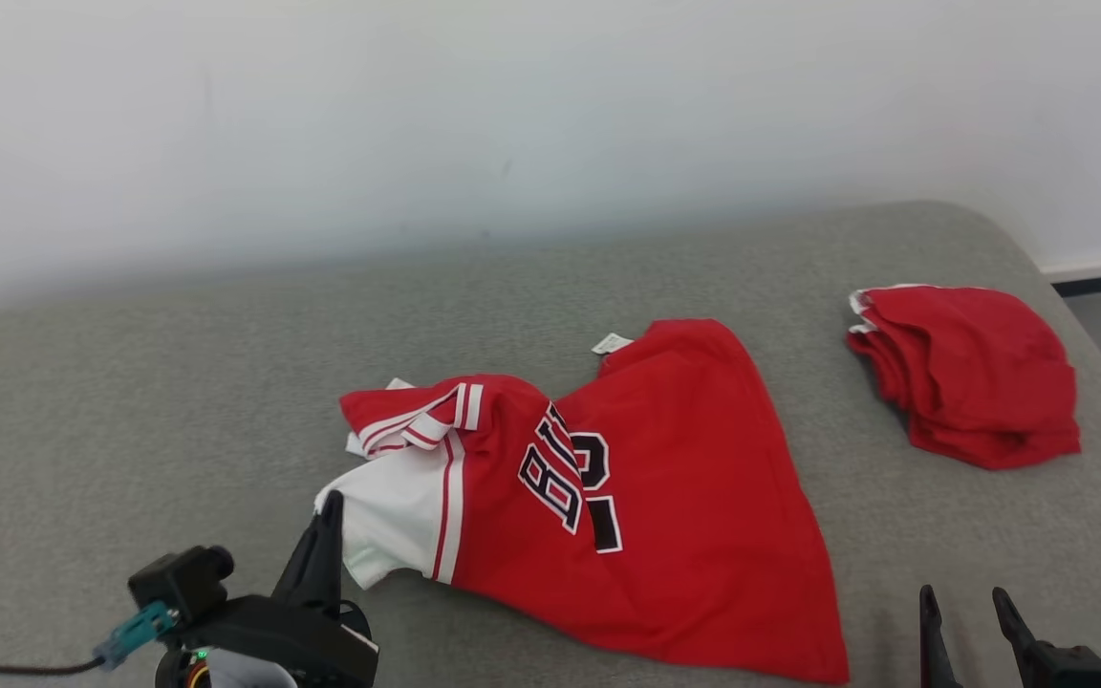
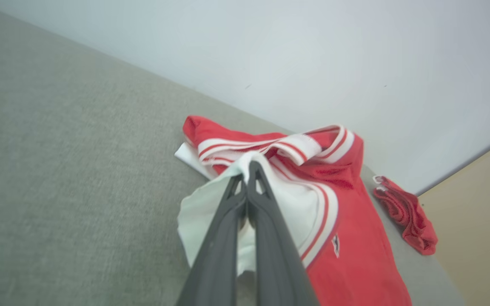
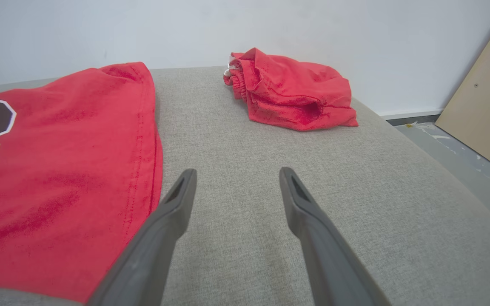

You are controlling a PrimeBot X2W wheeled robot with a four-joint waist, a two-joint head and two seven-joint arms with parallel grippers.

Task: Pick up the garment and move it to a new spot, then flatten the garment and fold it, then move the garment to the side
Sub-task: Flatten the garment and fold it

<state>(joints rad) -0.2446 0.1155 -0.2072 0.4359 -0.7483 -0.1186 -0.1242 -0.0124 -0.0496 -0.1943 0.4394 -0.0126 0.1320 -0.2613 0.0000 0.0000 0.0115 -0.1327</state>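
The left tool [image 2: 248,172] is clamping the white sleeve [image 2: 204,212] of the red jersey [image 1: 665,497], which is lying on the grey cushion [image 1: 130,382] just left of the right tool [image 3: 236,172], whose fingers [image 3: 177,199] are standing wide apart.

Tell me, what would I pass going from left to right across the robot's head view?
First the left pincer, then the red-and-white jersey, then the folded red cloth.

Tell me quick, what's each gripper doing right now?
Left gripper: closed on the white sleeve of the red jersey.
Right gripper: open, holding nothing.
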